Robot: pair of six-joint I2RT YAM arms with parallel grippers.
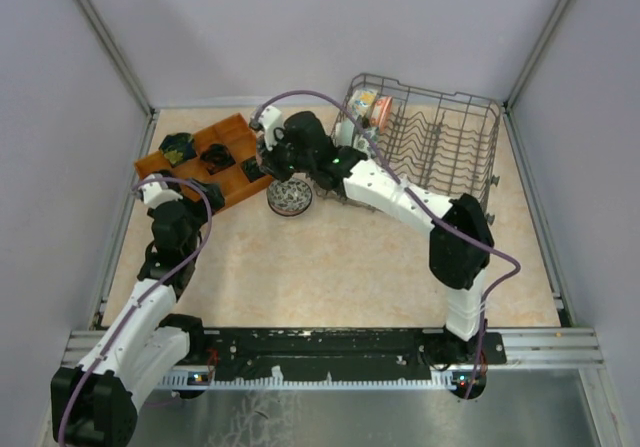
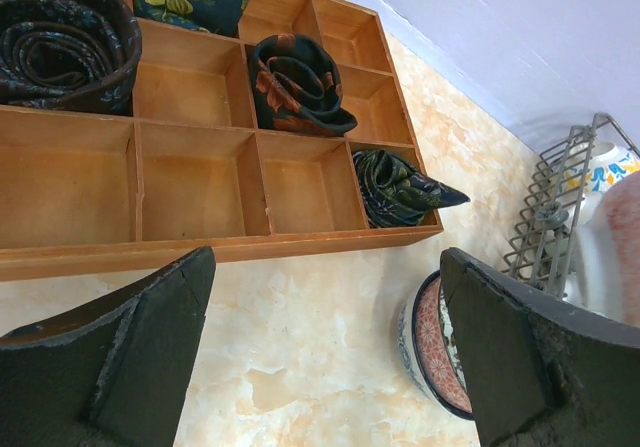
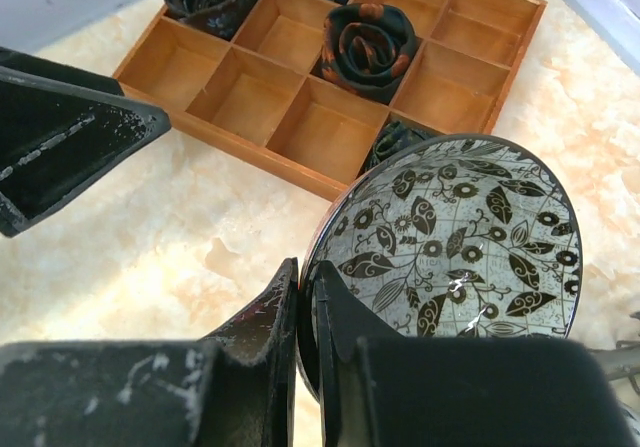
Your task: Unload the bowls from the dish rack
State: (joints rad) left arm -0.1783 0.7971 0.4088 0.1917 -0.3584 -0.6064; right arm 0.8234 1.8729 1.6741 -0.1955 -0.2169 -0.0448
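Black-and-white leaf-patterned bowl [image 3: 450, 237] at lower right of the right wrist view, tilted, inside facing the camera. Pinched at its near rim by the right gripper [image 3: 305, 285], fingers drawn in narrow with the rim between them.

From the top camera, at centre frame, out of the dish rack [image 1: 440, 137] and just beside the near right corner of the wooden tray [image 1: 232, 125]. Cannot tell whether touching the table [image 1: 330, 267] or hanging just above it.

Dish rack at upper right of the top view, with more bowls [image 1: 366, 103] standing on edge at its left end.

Rolled dark cloths [image 2: 295, 82] in several compartments of the tray.

At left of the top view, left gripper [image 2: 325, 357] spread wide, holding nothing, well above the table just in front of the tray, apart from the held bowl.
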